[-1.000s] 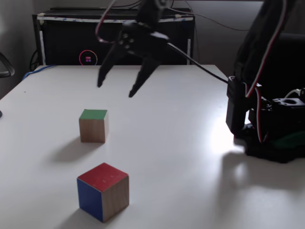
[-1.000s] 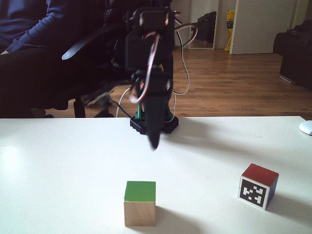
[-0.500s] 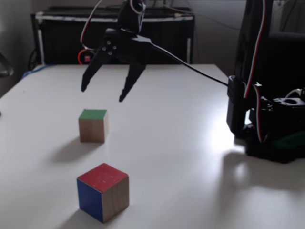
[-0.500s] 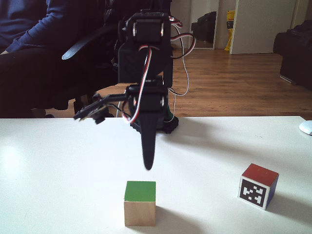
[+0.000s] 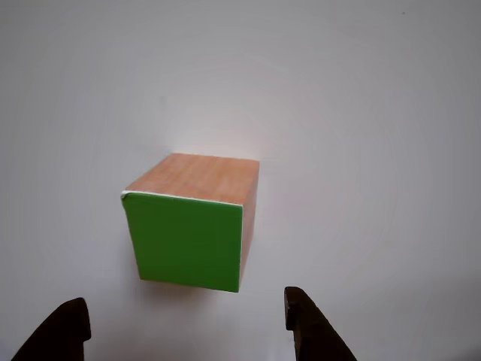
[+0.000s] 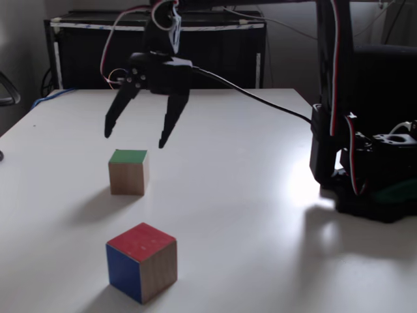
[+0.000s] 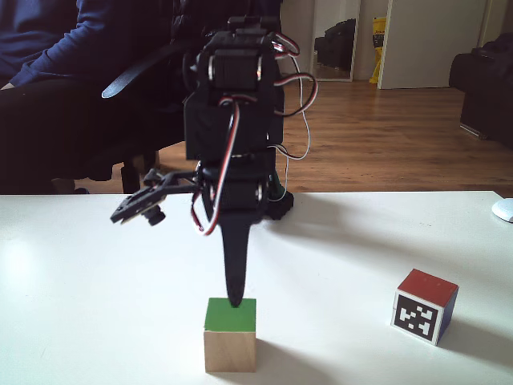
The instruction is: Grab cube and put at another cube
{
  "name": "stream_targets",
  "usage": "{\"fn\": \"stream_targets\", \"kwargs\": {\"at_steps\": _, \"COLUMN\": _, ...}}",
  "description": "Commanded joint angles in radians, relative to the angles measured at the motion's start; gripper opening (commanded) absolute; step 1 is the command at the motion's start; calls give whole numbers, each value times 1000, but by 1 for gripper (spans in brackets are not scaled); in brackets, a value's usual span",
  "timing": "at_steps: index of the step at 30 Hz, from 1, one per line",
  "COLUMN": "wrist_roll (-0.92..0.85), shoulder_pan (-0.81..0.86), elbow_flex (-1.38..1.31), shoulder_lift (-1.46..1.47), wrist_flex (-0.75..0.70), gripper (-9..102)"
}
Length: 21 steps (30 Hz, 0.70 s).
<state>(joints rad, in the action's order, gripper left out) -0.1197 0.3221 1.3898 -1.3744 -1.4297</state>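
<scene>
The cube [image 6: 128, 171] is light wood with a green top and stands on the white table [image 6: 247, 215]. In the other view its green face edged in white [image 5: 186, 241] fills the middle. My gripper [image 6: 134, 140] hangs open just above it, one finger on each side, with nothing held. In a fixed view from the front the fingertips [image 7: 235, 298] line up right over the cube [image 7: 230, 335]. Both tips show at the bottom of the other view around my gripper [image 5: 184, 320]. Another cube [image 7: 425, 306] has a black-and-white marker face and a red top; it [image 6: 141, 261] sits apart, nearer the table's front.
The arm's base [image 6: 368, 179] stands at the table's right side with cables running to the wrist. A black cabinet [image 6: 85, 55] sits behind the table. A person on a chair [image 7: 48, 88] sits beyond the far edge. A white mouse [image 7: 503, 209] lies at the right rim.
The open gripper has moved down and toward the green-topped cube, from well above the table to just over it. Neither cube has moved.
</scene>
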Motion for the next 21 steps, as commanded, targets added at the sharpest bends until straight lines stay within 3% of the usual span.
{"fn": "stream_targets", "kwargs": {"at_steps": 1, "wrist_roll": 5, "shoulder_pan": -17, "elbow_flex": -55, "shoulder_lift": -2, "wrist_flex": -8, "gripper": 40}}
{"fn": "stream_targets", "kwargs": {"at_steps": 21, "wrist_roll": 12, "shoulder_pan": -100, "elbow_flex": -219, "shoulder_lift": 137, "wrist_flex": -91, "gripper": 40}}
